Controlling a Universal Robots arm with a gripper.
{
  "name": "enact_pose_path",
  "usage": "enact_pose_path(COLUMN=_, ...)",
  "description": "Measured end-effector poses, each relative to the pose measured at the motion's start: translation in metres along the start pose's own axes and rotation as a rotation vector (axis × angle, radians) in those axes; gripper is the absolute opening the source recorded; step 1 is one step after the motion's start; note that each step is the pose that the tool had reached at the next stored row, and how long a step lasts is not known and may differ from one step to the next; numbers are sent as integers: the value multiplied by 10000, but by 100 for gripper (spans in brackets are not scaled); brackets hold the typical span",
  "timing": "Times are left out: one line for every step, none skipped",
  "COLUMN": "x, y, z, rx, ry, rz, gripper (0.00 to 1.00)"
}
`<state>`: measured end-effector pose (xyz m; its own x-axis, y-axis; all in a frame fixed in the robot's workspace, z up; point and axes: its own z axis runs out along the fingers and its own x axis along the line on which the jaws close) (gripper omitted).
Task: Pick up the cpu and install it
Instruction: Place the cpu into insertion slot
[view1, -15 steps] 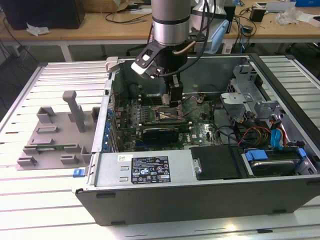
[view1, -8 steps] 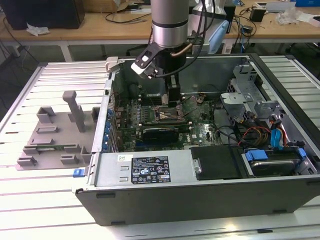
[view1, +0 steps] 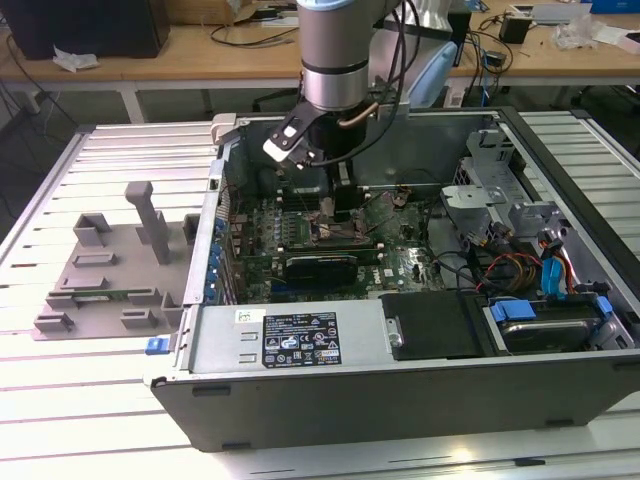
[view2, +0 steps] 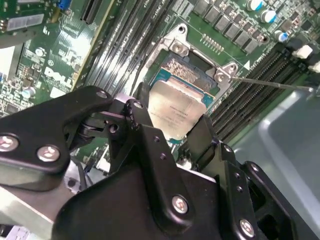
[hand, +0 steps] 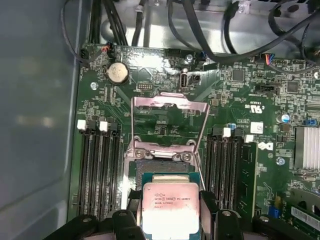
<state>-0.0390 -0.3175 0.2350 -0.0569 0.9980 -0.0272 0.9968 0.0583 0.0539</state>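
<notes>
Installing stage, seemingly: clamping cpu (hand: 170, 207) in gripper (view1: 340, 208), low over open socket (view2: 183, 68); for seating, probably hold square and level.

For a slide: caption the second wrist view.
Black gripper holding the square silvery-grey cpu at the open metal socket on the green motherboard.

Exterior view: hard overhead light. White surface (view1: 110, 420) is nearly blown out along its front edge, with glare on the slats. Computer case (view1: 300, 400) interior is much dimmer; arm (view1: 335, 50) shadows the motherboard (view1: 400, 265). Second wrist view: hot white glare on the board at upper left, soft warm sheen on the cpu (view2: 175, 107) lid, fingers (view2: 202, 137) near-black with small highlights on the screws. First wrist view: uneven light, with glare on the cpu lid and the board's top edge. Case wall is hazy grey with a faint reflection, and the socket frame (hand: 170, 102) shines pinkish.
</notes>
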Motion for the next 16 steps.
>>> enact_pose_path(x=9, y=-3, z=65, rx=3, ry=-50, rz=-3, gripper=55)
enact_pose_path(x=14, y=-6, z=107, rx=5, ry=-71, rz=8, gripper=55)
enact_pose_path(x=24, y=-7, z=154, rx=8, ry=-79, rz=127, gripper=55)
enact_pose_path(x=26, y=-11, z=204, rx=12, ry=-93, rz=227, gripper=55)
enact_pose_path(x=31, y=-16, z=245, rx=14, ry=-99, rz=305, gripper=55)
enact_pose_path(x=85, y=-18, z=262, rx=16, ry=-102, rz=350, gripper=55)
enact_pose_path(x=114, y=-21, z=321, rx=20, ry=-113, rz=482, gripper=55)
enact_pose_path(x=115, y=-23, z=341, rx=26, ry=-124, rz=677, gripper=55)
enact_pose_path(x=115, y=-23, z=346, rx=25, ry=-124, rz=677, gripper=55)
enact_pose_path(x=115, y=-24, z=348, rx=26, ry=-124, rz=653, gripper=55)
enact_pose_path(x=114, y=-24, z=351, rx=24, ry=-121, rz=572, gripper=55)
enact_pose_path(x=115, y=-24, z=354, rx=21, ry=-116, rz=508, gripper=55)
enact_pose_path(x=115, y=-24, z=355, rx=21, ry=-115, rz=479, gripper=55)
enact_pose_path(x=115, y=-24, z=357, rx=20, ry=-114, rz=477, gripper=55)
enact_pose_path(x=115, y=-24, z=359, rx=19, ry=-113, rz=476, gripper=55)
enact_pose_path(x=114, y=-25, z=361, rx=19, ry=-113, rz=476, gripper=55)
